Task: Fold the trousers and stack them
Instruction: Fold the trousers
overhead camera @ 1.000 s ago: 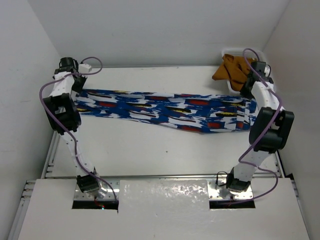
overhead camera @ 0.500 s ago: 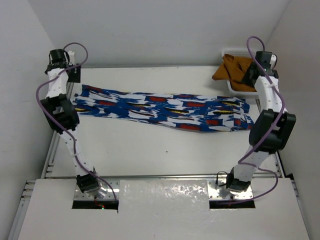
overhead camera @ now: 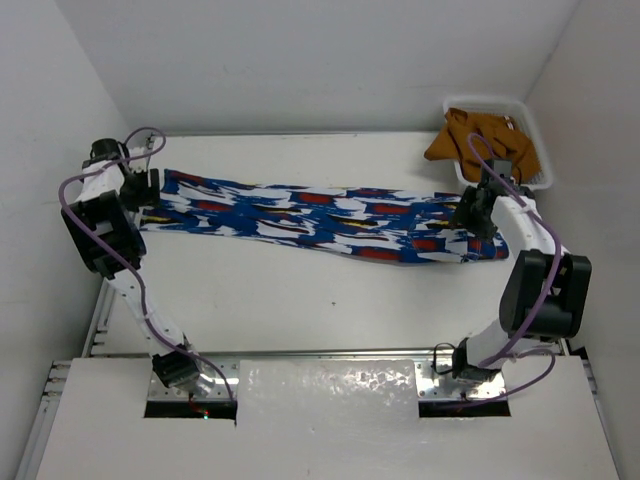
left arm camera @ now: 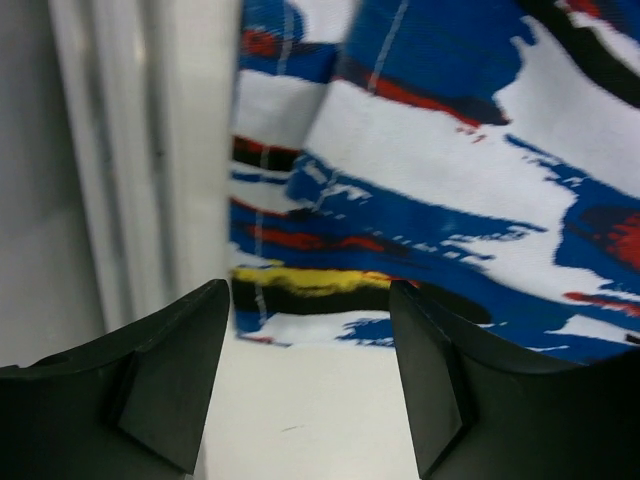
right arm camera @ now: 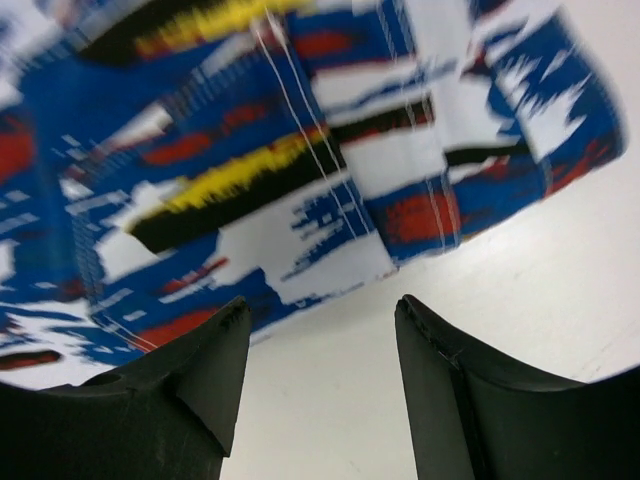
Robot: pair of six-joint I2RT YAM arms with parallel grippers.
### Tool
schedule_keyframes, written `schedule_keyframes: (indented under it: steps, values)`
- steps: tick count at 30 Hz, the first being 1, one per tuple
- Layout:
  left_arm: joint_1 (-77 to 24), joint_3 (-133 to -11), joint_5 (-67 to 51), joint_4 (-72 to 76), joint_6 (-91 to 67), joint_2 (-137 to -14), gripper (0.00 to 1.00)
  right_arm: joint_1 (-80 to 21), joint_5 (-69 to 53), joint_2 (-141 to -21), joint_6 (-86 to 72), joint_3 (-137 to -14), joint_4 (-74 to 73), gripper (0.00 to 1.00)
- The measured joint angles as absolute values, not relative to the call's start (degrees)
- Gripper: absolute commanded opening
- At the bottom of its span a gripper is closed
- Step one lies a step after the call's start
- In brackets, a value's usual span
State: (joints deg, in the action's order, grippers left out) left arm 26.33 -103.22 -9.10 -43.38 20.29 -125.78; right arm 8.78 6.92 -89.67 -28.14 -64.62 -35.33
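The trousers (overhead camera: 330,222) lie stretched across the middle of the tabletop (overhead camera: 300,295), from near its left edge almost to the right edge.

The left tool (overhead camera: 137,187) sits at their left end. From above it is a dark lump and its gap cannot be read. Its wrist view shows two black fingers (left arm camera: 165,385) spread wide at the bottom of the frame with bare tabletop between them. The cloth's edge lies just beyond the tips, and the print runs off the top and right edges.

The right tool (overhead camera: 472,210) covers part of the trousers' right end in the top view. Its own camera shows it is also wide open and gripping nothing. The fabric there is blurred and cut off at the top and left. Whether the left tool's tips touch the tabletop cannot be told.

In the upper right corner a white basket (overhead camera: 537,160) holds a crumpled brown cloth (overhead camera: 465,135), with the right arm's cable crossing it.
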Motion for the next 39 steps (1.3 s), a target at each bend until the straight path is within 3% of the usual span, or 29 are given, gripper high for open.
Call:
schedule_keyframes:
  steps: [13,20,26,39]
  values:
    - [24.8,-101.5,-11.2,-36.5,18.2,-129.1,0.59,7.0,4.4,-98.8,-30.0,-63.0,-33.5,0.57]
    - [24.8,-101.5,-13.6,-34.5,16.3,-129.3,0.28,7.0,4.6,-100.1,-30.0,-63.2,-33.4,0.57]
    - [24.8,-101.6,-14.4,-34.2,16.0,-129.3,0.44,6.9,4.7,-101.0,-29.9,-63.2,-33.0,0.56]
    - [24.8,-102.0,-14.7,-33.2,12.8,-126.9,0.5,6.9,4.8,-102.4,-28.8,-63.9,-33.3,0.56]
